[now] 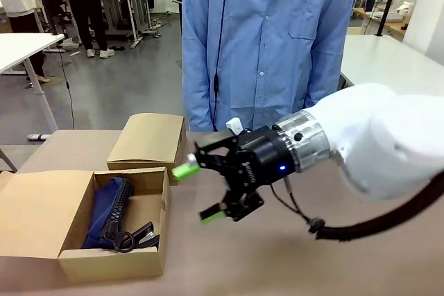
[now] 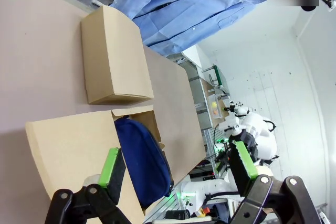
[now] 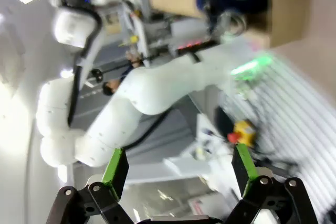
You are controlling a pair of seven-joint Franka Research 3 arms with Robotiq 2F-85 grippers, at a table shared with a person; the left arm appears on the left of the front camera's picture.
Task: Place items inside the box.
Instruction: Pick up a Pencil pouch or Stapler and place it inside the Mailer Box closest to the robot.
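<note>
A: Brown cardboard, that is what the open box (image 1: 111, 258) is made of. It sits on the near left of the tabletop (image 1: 291, 261) with its flaps folded out flat.

B: Why are the flaps out like that?

A: I think so things can drop in from above with nothing in the way.

B: What is inside?

A: A navy blue zip pouch (image 1: 105, 211). It looks soft, like cloth, and it leans along the left side of the box. Next to it, in the near corner, lies something black and hard-looking. It could be the black stapler (image 1: 142, 236), but I cannot be sure.

B: And the other box?

A: A shut cardboard box (image 1: 148, 141) sits just behind the open one. It is plain, smooth and flat on top.

B: What is the robot doing?

A: The right gripper (image 1: 198, 193) hangs over the tabletop, just right of the open box. Its fingers (image 1: 184, 169) are black with green pads, spread wide, with nothing in them. They point toward the box.

B: And the other one?

A: The left gripper (image 2: 176, 169) points nearly level, out over the open box. Its 2 fingers are also wide apart and hold nothing.

B: Who is that behind?

A: A person in a blue shirt (image 1: 267, 39) stands at the far edge of the tabletop.
</note>
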